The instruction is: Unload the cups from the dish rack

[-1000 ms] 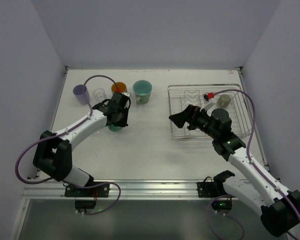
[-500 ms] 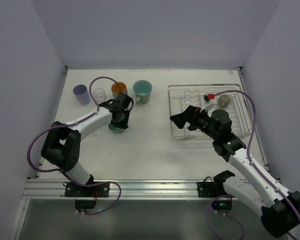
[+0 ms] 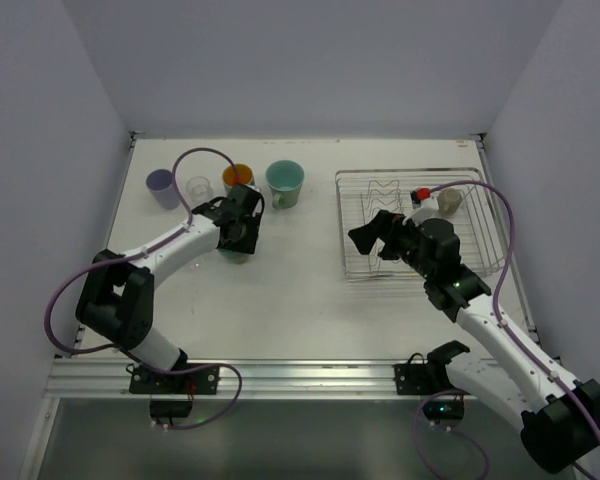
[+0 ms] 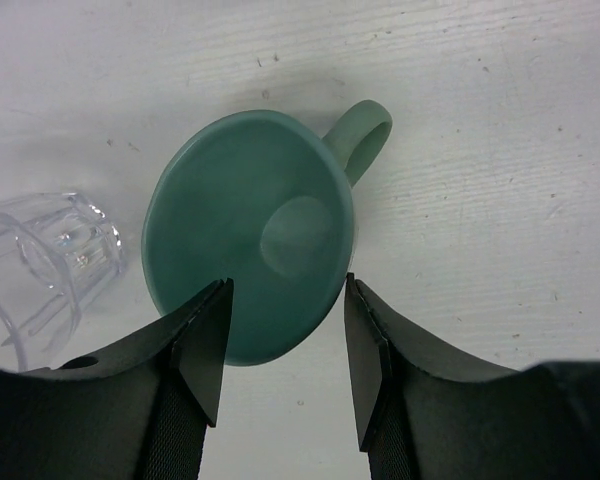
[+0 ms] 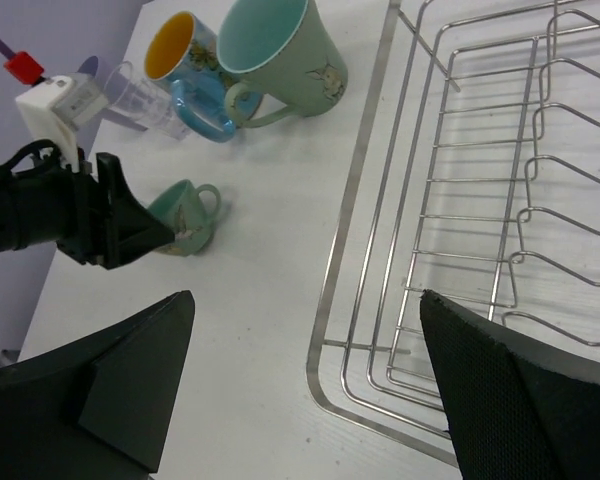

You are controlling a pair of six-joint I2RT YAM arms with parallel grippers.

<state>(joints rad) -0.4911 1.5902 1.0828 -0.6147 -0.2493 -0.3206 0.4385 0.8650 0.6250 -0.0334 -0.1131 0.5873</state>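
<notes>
The teal cup point(image 4: 248, 235) stands upright on the table, handle pointing right. My left gripper point(image 4: 285, 300) hovers just over its near rim, open, with both fingers clear of the cup. In the top view this gripper point(image 3: 238, 235) covers most of the teal cup point(image 3: 235, 256). Behind it stand the lavender cup point(image 3: 161, 187), clear glass point(image 3: 199, 188), blue cup with orange inside point(image 3: 238, 177) and pale green mug point(image 3: 284, 183). The dish rack point(image 3: 480, 262) holds a small olive-brown cup point(image 3: 448, 200). My right gripper point(image 3: 375, 235) hangs open over the rack's left edge point(image 5: 352, 190), holding nothing.
The zigzag wire dividers point(image 5: 550, 200) rise inside the rack. The clear glass point(image 4: 50, 240) stands close to the left of the teal cup. White walls close off the table's left, back and right sides. Bare table point(image 3: 300, 290) lies between the arms.
My left gripper's jaws have spread apart over the teal cup, which still rests on the table. The right gripper has shifted slightly right over the rack.
</notes>
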